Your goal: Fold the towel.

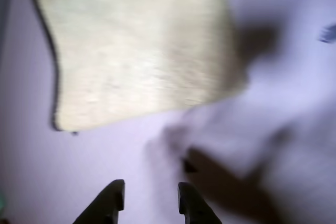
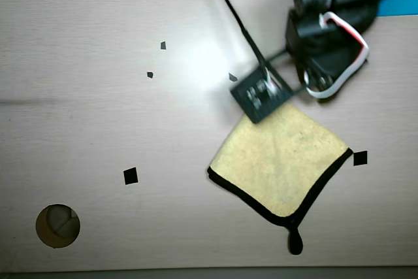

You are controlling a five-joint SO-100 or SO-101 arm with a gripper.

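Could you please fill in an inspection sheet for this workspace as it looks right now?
Surface: pale wooden table with a round hole near one corner.
Job's things: yellow towel lying flat, black loop at one corner.
Clutter: small black squares on the table.
Grippers: gripper open, empty, off the towel.
Cables: black cable; white cable on the arm.
Surroundings: blue sheet at the edge.
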